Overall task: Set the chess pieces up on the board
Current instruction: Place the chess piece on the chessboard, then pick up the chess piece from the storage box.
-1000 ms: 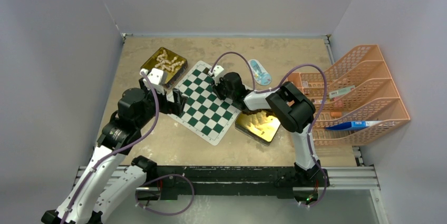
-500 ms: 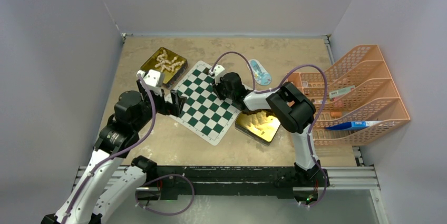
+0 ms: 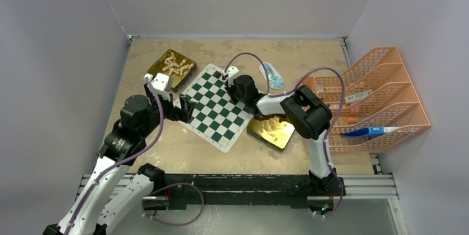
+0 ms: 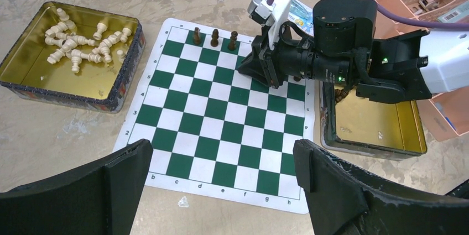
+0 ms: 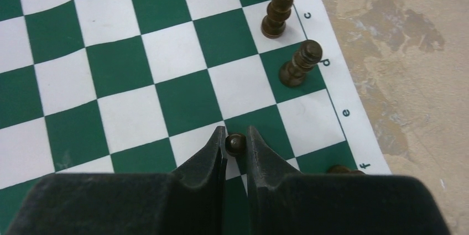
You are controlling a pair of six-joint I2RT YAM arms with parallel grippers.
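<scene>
The board lies as a green and white checked mat in the middle of the table. Three dark brown chess pieces stand along its lettered edge, at squares b, c and d. My right gripper is over the board near the e file, shut on the round head of a dark brown piece. Another dark piece peeks out beside its right finger. My left gripper hangs open over the board's opposite edge with nothing between its fingers. Cream pieces lie in a gold tin.
The gold tin with the cream pieces sits left of the board. A second gold tin sits at its right edge. An orange wire rack fills the right side. A small blue and white packet lies behind the board.
My right gripper has closed further on the dark piece and shifted slightly toward the far edge of the board. My left arm has drawn back a little to the left.
</scene>
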